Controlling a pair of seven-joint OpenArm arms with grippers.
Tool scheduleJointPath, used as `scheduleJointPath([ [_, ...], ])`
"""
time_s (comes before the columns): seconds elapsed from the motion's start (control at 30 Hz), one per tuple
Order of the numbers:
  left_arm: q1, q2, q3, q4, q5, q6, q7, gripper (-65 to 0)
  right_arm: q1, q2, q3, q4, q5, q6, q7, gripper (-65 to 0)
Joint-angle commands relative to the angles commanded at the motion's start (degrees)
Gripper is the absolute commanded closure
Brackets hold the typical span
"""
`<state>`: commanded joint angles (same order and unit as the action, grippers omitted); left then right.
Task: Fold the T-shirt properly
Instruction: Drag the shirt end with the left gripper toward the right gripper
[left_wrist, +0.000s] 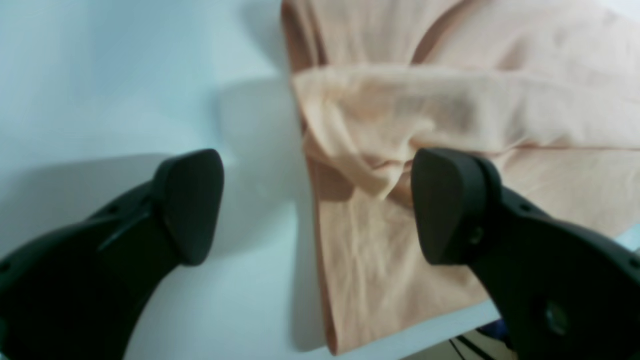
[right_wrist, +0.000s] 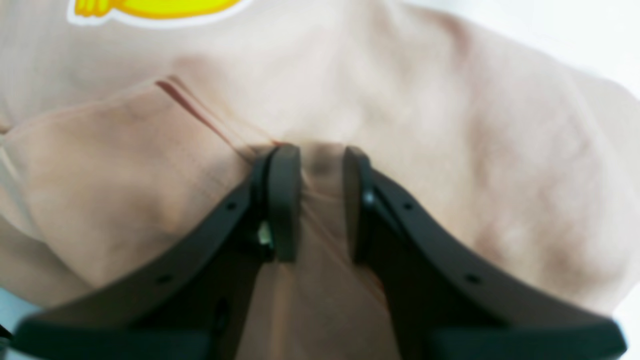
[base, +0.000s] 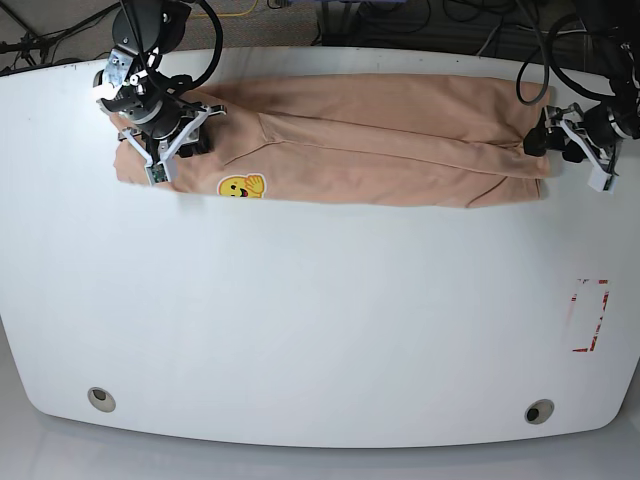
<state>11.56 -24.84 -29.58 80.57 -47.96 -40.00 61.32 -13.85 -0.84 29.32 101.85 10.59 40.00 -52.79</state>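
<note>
White and glossy, the wide rounded white tabletop (base: 320, 330) carries our work along its far edge, where the peach short-sleeved cotton T-shirt (base: 380, 150) lies as a long narrow band stretched from one arm to the other. A small yellow smiley-face print (base: 240, 186) shows on the near edge of the band, close to our right arm.

Our right gripper (right_wrist: 322, 200) has its jaws drawn nearly together with a pinch of the shirt's cloth bunched between them; we judge it a firm hold, since the fabric puckers toward the pads. Our left gripper (left_wrist: 320, 210) stands wide apart at the other end of the band: one finger over bare table, the other over the cloth, with the shirt's rumpled end edge between them (nothing is held there).

As far as we can judge, the lengthwise folds are done, since the garment already reads as a long strip with layered edges and no sleeve sticking out. What is left seems to be the crosswise folding, bringing one end over toward the other until a compact rectangle remains. The left end's wrinkled layers may also need smoothing first.
</note>
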Motion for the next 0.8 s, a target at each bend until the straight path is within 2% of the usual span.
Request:
scheduleJointPath([
  [0.2,-0.35,1.58,1.67,-4.04,0.00,0.00,0.00,-55.3,0.35,0.00,0.00,-0.09,0.00,0.00,0.00,-13.6],
  [0.27,-0.18,1.67,2.37,-4.04,-0.09,0.00,0.00,-53.3,0.35,0.00,0.00,0.00,0.00,0.00,0.00,-13.6],
  [0.3,0.00,1.85,2.81,-3.96,-0.09,0.00,0.00,-51.0,0.26,0.00,0.00,0.00,0.00,0.00,0.00,-13.5],
  [0.43,0.00,3.08,3.25,-3.96,0.26,0.00,0.00,-34.9,0.26,0.00,0.00,-0.18,0.09,0.00,0.00,-13.5],
  [0.57,-0.09,3.16,3.34,-3.96,0.35,0.00,0.00,-11.1,0.35,0.00,0.00,-0.18,0.09,0.00,0.00,-13.5],
  [0.6,-0.09,3.16,3.43,-3.96,0.44,0.00,0.00,-7.4,0.35,0.00,0.00,-0.18,0.09,0.00,0.00,-13.5],
  [0.67,-0.09,3.08,3.43,-3.96,0.44,0.00,0.00,-1.9,0.35,0.00,0.00,-0.18,0.09,0.00,0.00,-13.5],
  [0.8,-0.26,2.73,3.43,-3.78,0.44,0.00,0.00,-1.1,0.35,0.00,0.00,-0.18,0.09,0.00,0.00,-13.3],
])
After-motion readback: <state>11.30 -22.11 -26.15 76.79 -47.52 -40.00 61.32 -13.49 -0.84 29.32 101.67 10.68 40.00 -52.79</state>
